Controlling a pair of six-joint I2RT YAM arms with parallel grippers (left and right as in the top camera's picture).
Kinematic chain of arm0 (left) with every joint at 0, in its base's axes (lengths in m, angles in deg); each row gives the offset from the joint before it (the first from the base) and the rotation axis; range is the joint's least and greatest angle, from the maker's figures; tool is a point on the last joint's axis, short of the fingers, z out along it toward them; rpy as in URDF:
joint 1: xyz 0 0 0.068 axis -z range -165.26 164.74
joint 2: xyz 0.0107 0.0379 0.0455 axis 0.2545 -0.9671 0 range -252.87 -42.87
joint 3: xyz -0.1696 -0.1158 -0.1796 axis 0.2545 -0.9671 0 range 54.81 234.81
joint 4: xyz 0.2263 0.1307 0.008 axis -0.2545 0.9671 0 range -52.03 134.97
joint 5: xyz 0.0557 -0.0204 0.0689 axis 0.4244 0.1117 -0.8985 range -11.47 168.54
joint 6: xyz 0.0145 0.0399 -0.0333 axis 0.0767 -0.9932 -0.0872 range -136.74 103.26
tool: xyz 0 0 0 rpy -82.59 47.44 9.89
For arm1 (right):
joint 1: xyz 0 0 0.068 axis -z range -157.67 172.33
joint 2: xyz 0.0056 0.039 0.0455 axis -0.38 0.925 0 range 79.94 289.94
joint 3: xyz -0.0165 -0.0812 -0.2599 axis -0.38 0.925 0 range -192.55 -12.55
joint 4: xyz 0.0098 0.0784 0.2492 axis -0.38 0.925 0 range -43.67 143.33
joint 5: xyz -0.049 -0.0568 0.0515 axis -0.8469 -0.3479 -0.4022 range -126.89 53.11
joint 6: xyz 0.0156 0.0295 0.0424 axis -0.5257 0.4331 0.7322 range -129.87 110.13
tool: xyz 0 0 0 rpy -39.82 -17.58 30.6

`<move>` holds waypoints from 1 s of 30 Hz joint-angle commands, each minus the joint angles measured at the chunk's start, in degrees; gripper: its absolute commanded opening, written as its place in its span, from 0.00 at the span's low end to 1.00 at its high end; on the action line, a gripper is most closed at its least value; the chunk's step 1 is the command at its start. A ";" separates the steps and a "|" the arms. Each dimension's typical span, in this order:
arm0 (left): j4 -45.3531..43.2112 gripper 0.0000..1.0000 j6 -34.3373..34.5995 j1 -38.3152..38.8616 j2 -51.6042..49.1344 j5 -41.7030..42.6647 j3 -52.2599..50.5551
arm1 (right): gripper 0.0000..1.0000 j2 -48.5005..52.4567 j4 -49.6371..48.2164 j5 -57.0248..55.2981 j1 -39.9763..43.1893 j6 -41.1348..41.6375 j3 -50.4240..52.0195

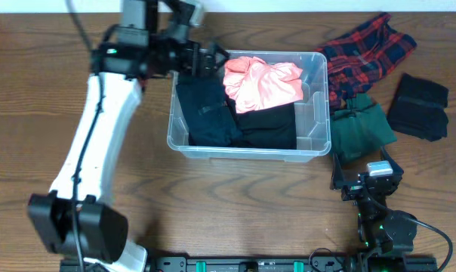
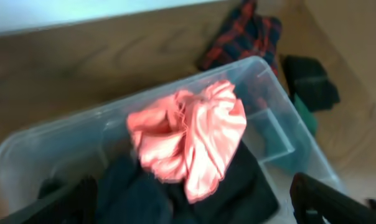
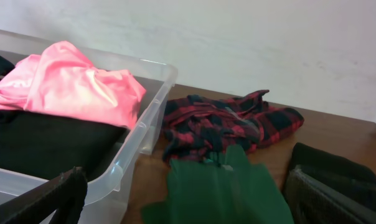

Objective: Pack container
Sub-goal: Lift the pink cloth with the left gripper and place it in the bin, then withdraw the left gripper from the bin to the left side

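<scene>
Though not yet finished, getting well on with the packing. Starting at the near edge of the table (image 1: 32, 113), toward its right corner: parking the right gripper (image 1: 362, 175) low, jaws spread wide, gripping nothing. Just beyond, leaving a green garment (image 1: 360, 130) on the wood just beside the right end of the container (image 1: 251, 153), itself sitting mid-table. Inside, already carrying a dark navy piece (image 1: 207, 113) at the left, black clothing (image 1: 266, 125) toward the near wall and a pink garment (image 1: 262, 81) heaped on top toward the far wall, lying loose with no finger on it. Hovering the left gripper (image 1: 217, 62) over the far left corner of the container, jaws gaping, clasping nothing. Farther right, waiting on a folded black garment (image 1: 418, 106) and, toward the far right corner, a red plaid garment (image 1: 360, 49). Judging by this, standing roughly half done, with three pieces lying outside and wanting to go in.
</scene>
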 commanded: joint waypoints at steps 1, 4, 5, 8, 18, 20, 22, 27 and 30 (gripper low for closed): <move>4.44 1.00 8.41 -0.09 -1.25 -2.84 -0.26 | 0.99 -0.26 0.22 -0.20 0.74 -0.61 0.09; 6.71 0.87 13.81 0.74 -2.47 -13.79 -2.03 | 0.99 -0.26 0.22 -0.20 0.74 -0.61 0.09; 7.41 0.81 15.61 1.07 -2.80 -17.77 -2.40 | 0.99 -0.26 0.22 -0.20 0.74 -0.61 0.09; 9.90 0.74 19.58 3.06 -4.20 -32.09 -2.82 | 0.99 -0.26 0.22 -0.20 0.74 -0.61 0.09; 10.49 0.71 24.48 11.87 -12.52 -44.46 -2.86 | 0.99 -0.26 0.22 -0.20 0.74 -0.61 0.09; 10.36 0.71 25.40 12.55 -15.69 -45.66 -2.86 | 0.99 -0.26 0.24 -0.20 0.74 -0.61 0.09; 10.10 0.71 27.34 12.61 -19.23 -46.80 -2.86 | 0.99 -0.26 0.22 -0.20 0.74 -0.59 0.09; 7.48 0.71 26.29 12.61 -26.08 -45.29 -2.86 | 0.99 -0.26 0.22 -0.20 0.74 -0.59 0.09; 7.98 0.72 26.08 12.57 -25.83 -45.24 -2.34 | 0.99 -0.26 0.22 -0.20 0.74 -0.59 0.09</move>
